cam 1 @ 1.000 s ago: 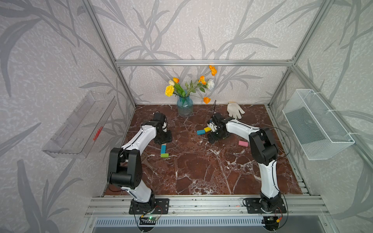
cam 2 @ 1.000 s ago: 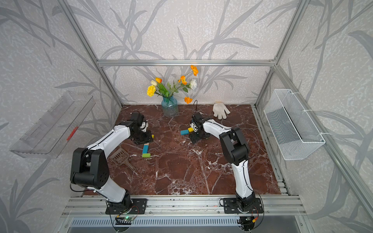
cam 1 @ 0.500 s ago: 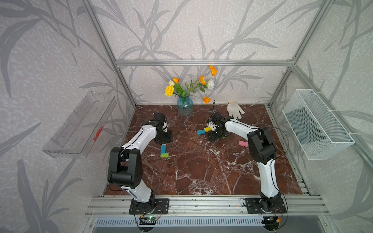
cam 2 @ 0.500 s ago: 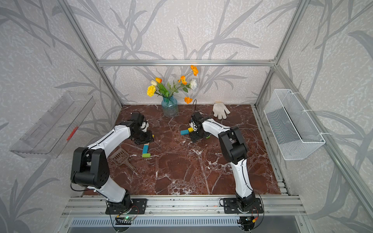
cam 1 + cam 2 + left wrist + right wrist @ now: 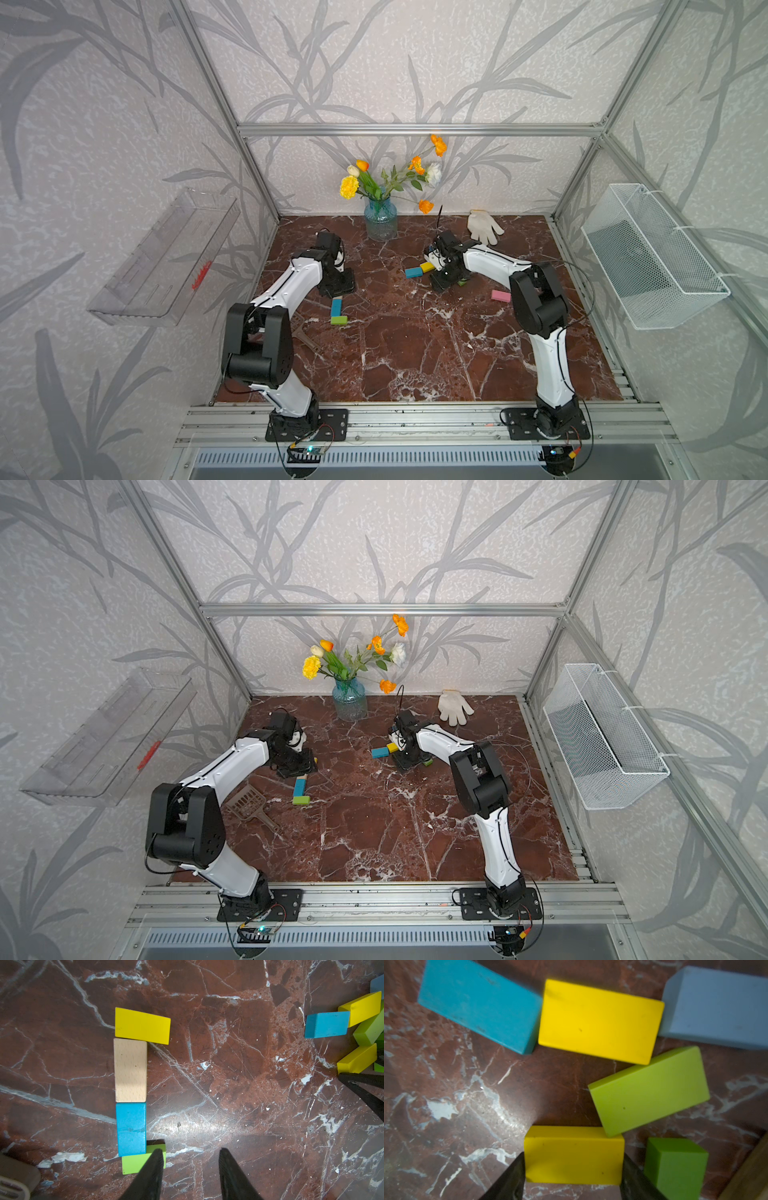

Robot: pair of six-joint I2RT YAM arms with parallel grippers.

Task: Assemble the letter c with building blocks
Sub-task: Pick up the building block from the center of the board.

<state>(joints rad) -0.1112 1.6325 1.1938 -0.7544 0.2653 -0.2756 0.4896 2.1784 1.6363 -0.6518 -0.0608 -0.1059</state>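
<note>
Your right gripper (image 5: pixel 573 1156) pinches the yellow block (image 5: pixel 572 1147) by its ends, beside the lime block (image 5: pixel 648 1091). It's probably light and slick. The left gripper (image 5: pixel 190 1151) gapes empty.

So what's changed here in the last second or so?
The right arm's elbow swung slightly toward the middle, and the right gripper closed its jaws onto the ends of a loose yellow block. The left gripper, open over the unfinished letter c, stayed put, like everything else.

Top views: bright, diffuse light, soft shadows, straight lines bowed toward the edges. Left wrist view: sharp, with a glare patch on the surface (image 5: pixel 197 1126). Right wrist view: soft focus; nearest yellow block (image 5: pixel 573 1155) clearer, teal block (image 5: pixel 477 1005) blurred.
</note>
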